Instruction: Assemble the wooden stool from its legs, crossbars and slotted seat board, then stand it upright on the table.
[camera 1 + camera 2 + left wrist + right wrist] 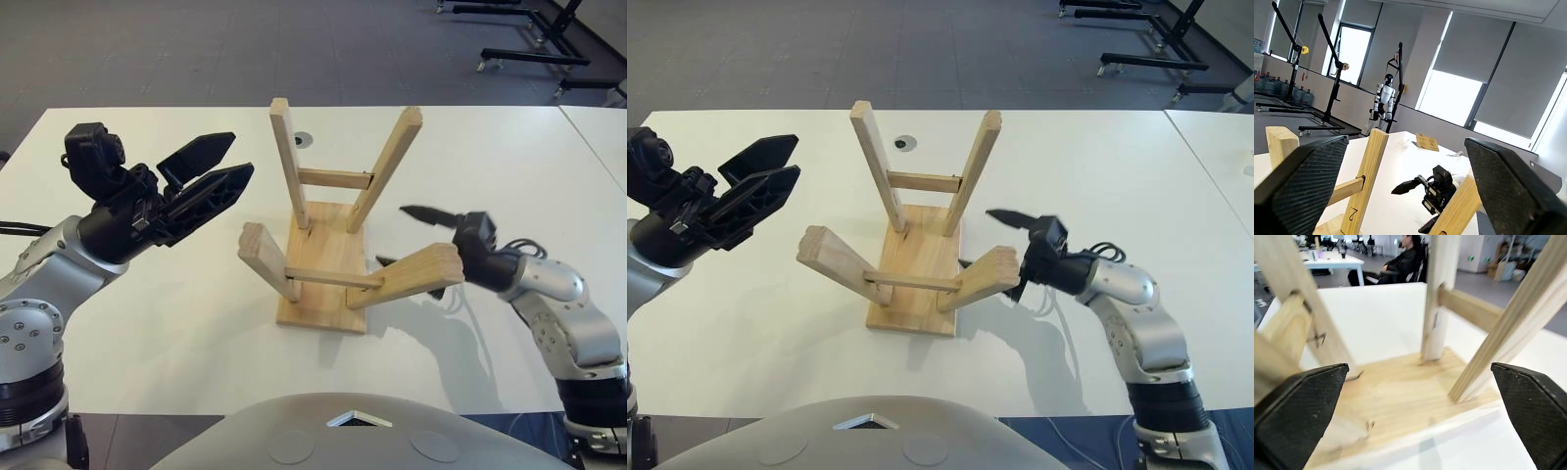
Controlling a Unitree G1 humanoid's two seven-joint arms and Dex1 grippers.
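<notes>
The wooden stool lies upside down mid-table, its seat board (321, 294) flat on the white table (147, 323). Two legs (290, 162) (385, 168) stand at the back, joined by a crossbar (335, 178). Two nearer legs (266, 259) (407, 275) splay outward, joined by another crossbar (333, 278). My left gripper (242, 153) hangs open above the table, left of the stool, touching nothing. My right gripper (392, 235) is open at the stool's right side, low between the right-hand legs, its lower finger partly hidden behind the near right leg. The right wrist view has the seat board (1400, 396) between the pads (1298, 401).
A small round hole (301, 139) sits in the table behind the stool. A second table (607, 127) adjoins on the right. Black wheeled frames (534, 54) stand on the floor beyond. Bare tabletop lies to the left and in front of the stool.
</notes>
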